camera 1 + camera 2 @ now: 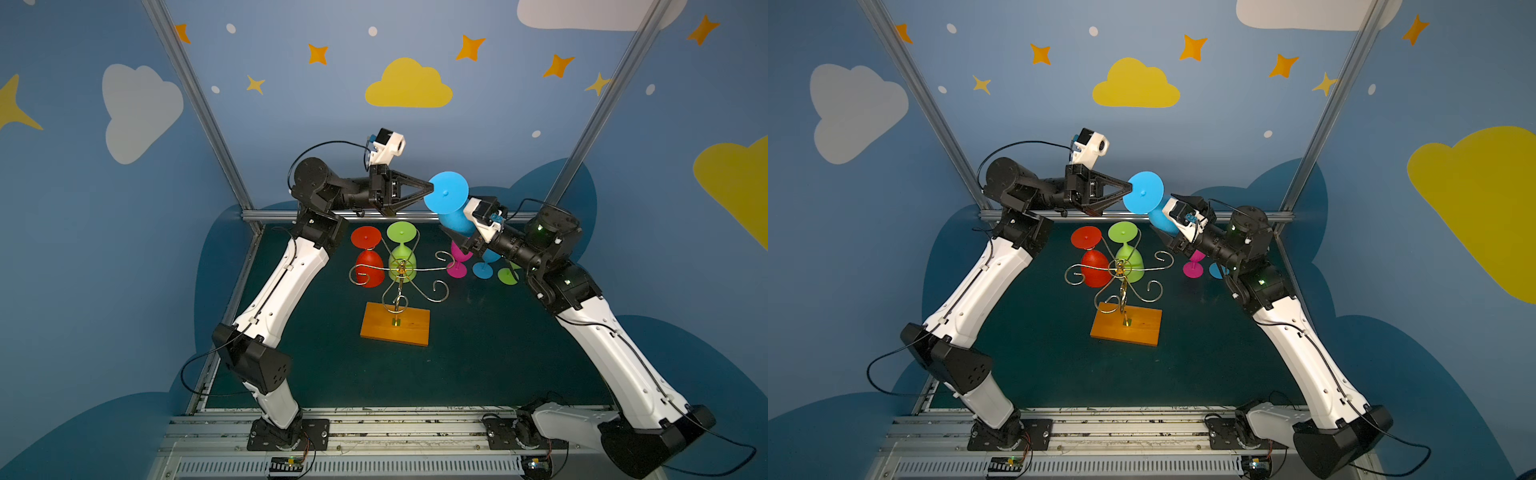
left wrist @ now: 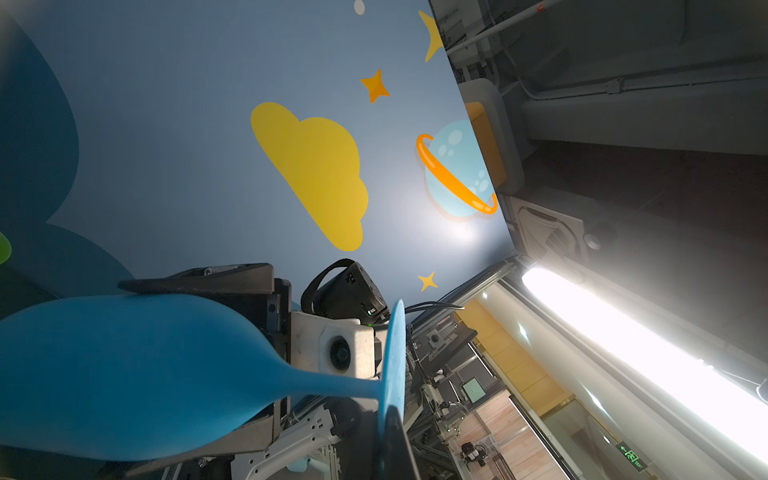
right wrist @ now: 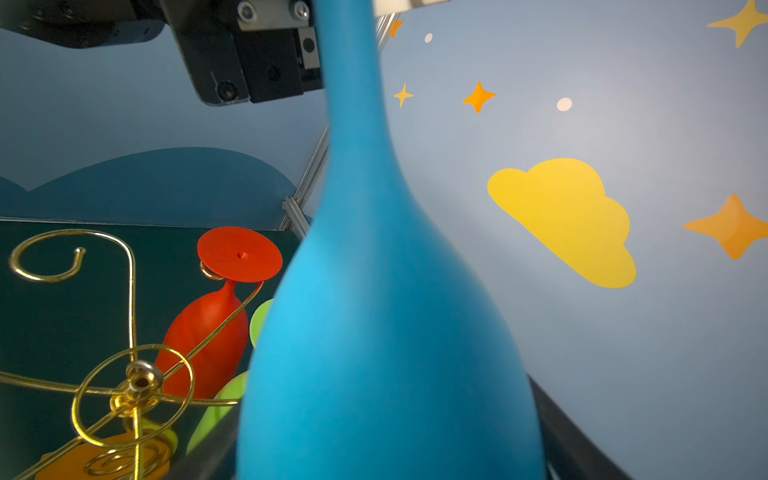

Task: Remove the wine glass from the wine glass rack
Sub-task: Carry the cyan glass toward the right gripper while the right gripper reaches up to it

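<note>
**Blue wine glass** [image 1: 446, 193]: off the rack and held in the air above the far right part of the tabletop [image 1: 457, 357]. It is tilted, with the round foot uppermost facing the top views and the bowl slanting down and away.

**Left hand** [image 1: 430, 191]: fingers together, clamped on the rim of the blue wine glass's foot.

**Right hand** [image 2: 133, 376]: fingers spread wide, one on each side of the bowl and right up against it in the left wrist view. Whether they press on it cannot be told.

**Wine glass rack** [image 1: 401, 269]: gold wire arms on a centre post with an orange-brown wooden base, standing mid-tabletop.
- Two arms on the far side are occupied.
- The four other scroll-tipped arms are bare.

**Red glass** [image 1: 368, 266]: hangs bowl down from a far-left arm.

**Green glass** [image 1: 402, 253]: hangs bowl down from the next arm, just beside the red glass.

**Pink glass** [image 1: 457, 268], **second blue glass** [image 1: 483, 270], **second green glass** [image 1: 508, 275]: in a row on the tabletop to the right of the rack, feet down, partly hidden by the right arm.
</note>
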`<state>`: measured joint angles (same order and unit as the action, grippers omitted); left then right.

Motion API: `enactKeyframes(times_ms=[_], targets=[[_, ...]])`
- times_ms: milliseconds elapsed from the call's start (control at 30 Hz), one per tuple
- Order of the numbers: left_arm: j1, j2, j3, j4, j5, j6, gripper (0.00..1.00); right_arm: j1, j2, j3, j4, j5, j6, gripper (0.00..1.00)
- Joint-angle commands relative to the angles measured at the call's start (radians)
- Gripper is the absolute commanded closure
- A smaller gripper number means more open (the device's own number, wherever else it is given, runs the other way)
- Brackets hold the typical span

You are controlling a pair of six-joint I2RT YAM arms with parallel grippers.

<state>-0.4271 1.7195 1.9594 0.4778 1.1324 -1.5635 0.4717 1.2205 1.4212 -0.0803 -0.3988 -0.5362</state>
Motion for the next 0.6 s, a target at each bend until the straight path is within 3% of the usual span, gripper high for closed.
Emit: enactKeyframes(times_ms=[0,100,200,333,467,567], targets=[[0.001,-0.008,0.002,0.007,-0.003,0.036,0.97,0.007,-0.043,0.016,-0.011,0.021,0.047,0.41],[0.003,-0.003,0.006,-0.006,-0.01,0.051,0.93,0.007,-0.065,0.005,-0.028,0.032,0.064,0.47],[0.006,0.0,0.005,-0.008,-0.016,0.06,0.73,0.007,-0.081,0.002,-0.063,0.065,0.091,0.53],[0.007,0.0,0.002,-0.045,-0.025,0.104,0.55,0.01,-0.106,-0.004,-0.126,0.096,0.115,0.64],[0.013,-0.01,0.001,-0.126,-0.052,0.204,0.47,0.012,-0.147,-0.028,-0.176,0.142,0.147,0.71],[0.019,-0.024,0.013,-0.231,-0.095,0.36,0.45,0.012,-0.174,-0.03,-0.242,0.195,0.175,0.74]])
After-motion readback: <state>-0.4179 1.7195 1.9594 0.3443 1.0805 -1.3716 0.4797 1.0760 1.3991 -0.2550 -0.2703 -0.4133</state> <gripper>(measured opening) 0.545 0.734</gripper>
